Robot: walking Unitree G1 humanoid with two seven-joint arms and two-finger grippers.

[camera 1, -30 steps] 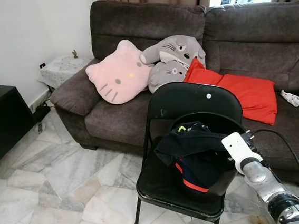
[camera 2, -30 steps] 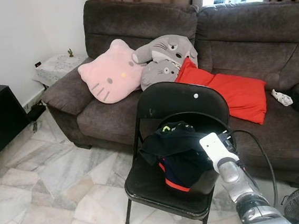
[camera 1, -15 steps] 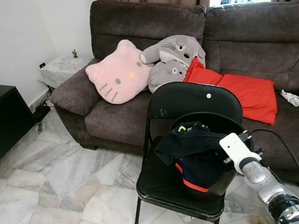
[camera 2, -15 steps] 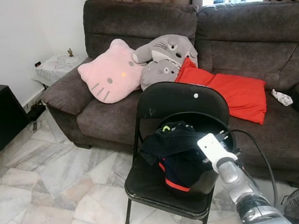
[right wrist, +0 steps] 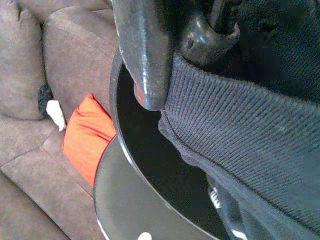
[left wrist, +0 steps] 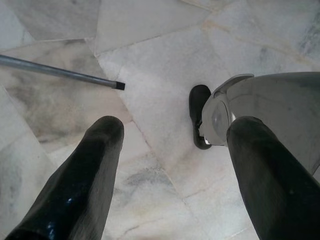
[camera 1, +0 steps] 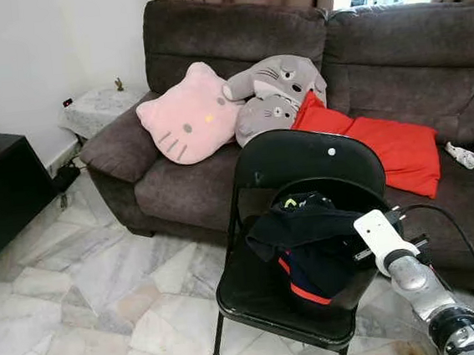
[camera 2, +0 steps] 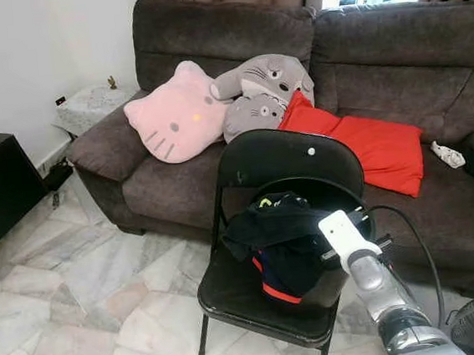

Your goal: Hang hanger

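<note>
The right hand (right wrist: 170, 55) is reaching into the dark navy garment (camera 1: 314, 237) that is lying heaped on the seat of the black folding chair (camera 1: 302, 158), in front of the brown sofa (camera 1: 393, 53). Its fingers (right wrist: 142, 50) are open around the garment's ribbed edge. The left hand (left wrist: 170, 170) is hanging released over the marble floor (left wrist: 150, 55). A hanger cannot be made out under the fabric.
</note>
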